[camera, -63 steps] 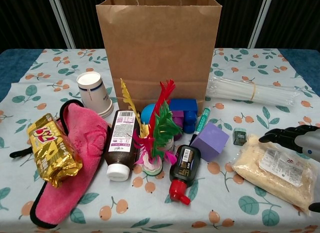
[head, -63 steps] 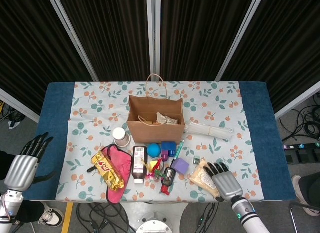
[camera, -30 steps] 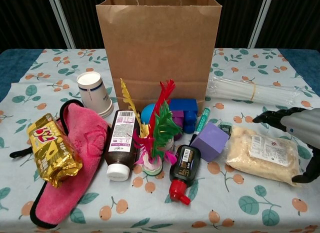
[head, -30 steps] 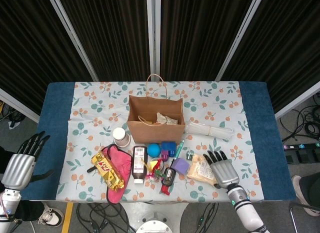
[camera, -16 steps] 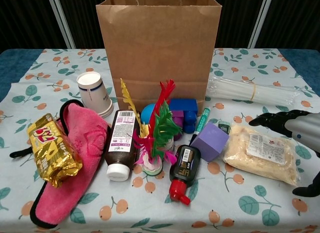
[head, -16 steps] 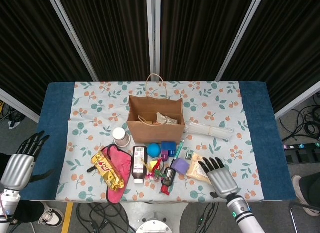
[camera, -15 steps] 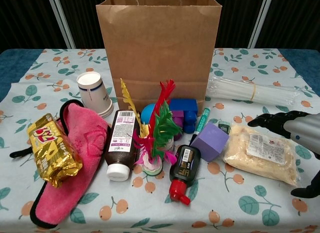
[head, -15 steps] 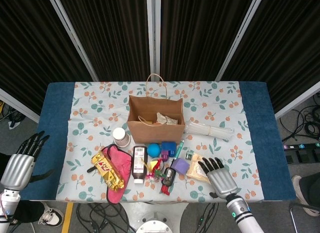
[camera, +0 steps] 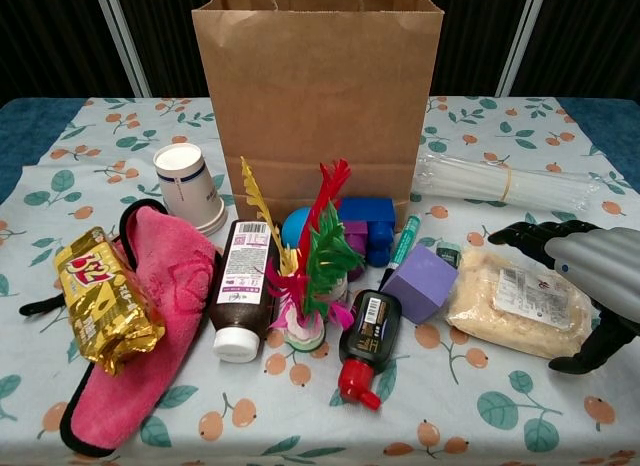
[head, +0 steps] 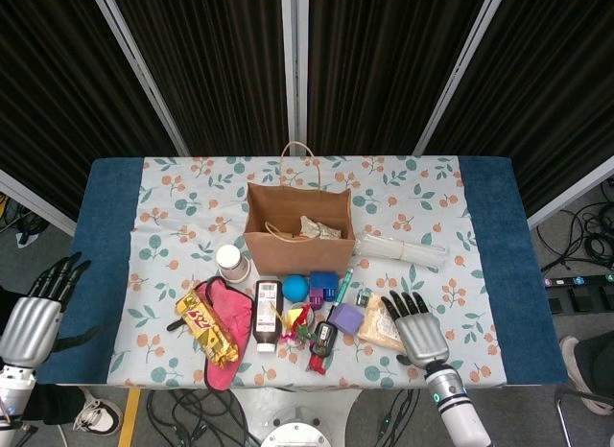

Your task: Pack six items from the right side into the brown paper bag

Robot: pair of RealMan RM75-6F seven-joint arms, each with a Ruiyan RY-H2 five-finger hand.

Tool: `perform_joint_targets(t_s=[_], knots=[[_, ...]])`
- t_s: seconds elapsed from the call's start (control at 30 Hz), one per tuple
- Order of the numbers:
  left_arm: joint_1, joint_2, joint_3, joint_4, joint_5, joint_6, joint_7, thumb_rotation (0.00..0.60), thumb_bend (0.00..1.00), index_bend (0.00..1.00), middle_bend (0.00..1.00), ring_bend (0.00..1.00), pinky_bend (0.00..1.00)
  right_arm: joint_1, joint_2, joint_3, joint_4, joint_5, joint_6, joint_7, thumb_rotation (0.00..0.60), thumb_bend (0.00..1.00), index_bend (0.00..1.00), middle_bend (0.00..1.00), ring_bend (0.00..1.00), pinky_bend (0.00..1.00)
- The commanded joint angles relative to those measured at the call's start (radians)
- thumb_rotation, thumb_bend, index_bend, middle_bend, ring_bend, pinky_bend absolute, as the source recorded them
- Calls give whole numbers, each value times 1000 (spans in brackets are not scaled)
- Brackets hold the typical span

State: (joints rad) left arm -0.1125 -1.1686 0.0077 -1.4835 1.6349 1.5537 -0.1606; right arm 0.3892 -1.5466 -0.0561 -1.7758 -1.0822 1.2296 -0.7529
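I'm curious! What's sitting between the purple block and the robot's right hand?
The clear bag of beige crumbs lies between purple block and right hand, clearest in the chest view.

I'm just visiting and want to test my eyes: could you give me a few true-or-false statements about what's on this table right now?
1. The brown paper bag stands upright. True.
2. The paper cup lies on its side. False: it stands upright, left of the bag.
3. The right hand hovers over the clear packet of beige grains. True.
4. The purple block is inside the bag. False: it sits on the cloth, in front.
5. The left hand holds the gold snack bar. False: it is off the table's edge, empty.
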Motion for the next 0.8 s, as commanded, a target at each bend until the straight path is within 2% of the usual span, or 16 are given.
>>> perform_joint_targets(t_s=[0.03, 0.27, 0.37, 0.5, 0.6, 0.8], knots=[[2, 1, 1, 0, -1, 2, -2, 600, 16, 100, 130, 34, 154, -2, -6, 12, 16, 18, -8, 16, 600, 0, 0, 21, 0, 0], [6, 6, 2, -4, 2, 9, 2, 600, 16, 100, 130, 34, 154, 8, -18, 37, 42, 57, -45, 45, 600, 0, 3, 70, 0, 0], [7, 6, 2, -7, 5, 10, 5, 600, 16, 100, 130, 34, 154, 12, -26, 42, 40, 45, -47, 58, 600, 0, 50, 128, 10, 0], [5, 7, 0, -10, 4, 8, 5, 600, 16, 100, 130, 34, 154, 9, -32, 38, 43, 13, -37, 72, 600, 24, 139, 213, 75, 0], [4, 7, -1, -11, 4, 7, 6, 600, 16, 100, 130, 34, 154, 5, -34, 34, 48, 7, -33, 73, 600, 67, 219, 293, 161, 10], [4, 7, -1, -8, 1, 4, 4, 600, 16, 100, 130, 34, 154, 5, -35, 32, 46, 9, -35, 69, 600, 147, 311, 363, 243, 67]])
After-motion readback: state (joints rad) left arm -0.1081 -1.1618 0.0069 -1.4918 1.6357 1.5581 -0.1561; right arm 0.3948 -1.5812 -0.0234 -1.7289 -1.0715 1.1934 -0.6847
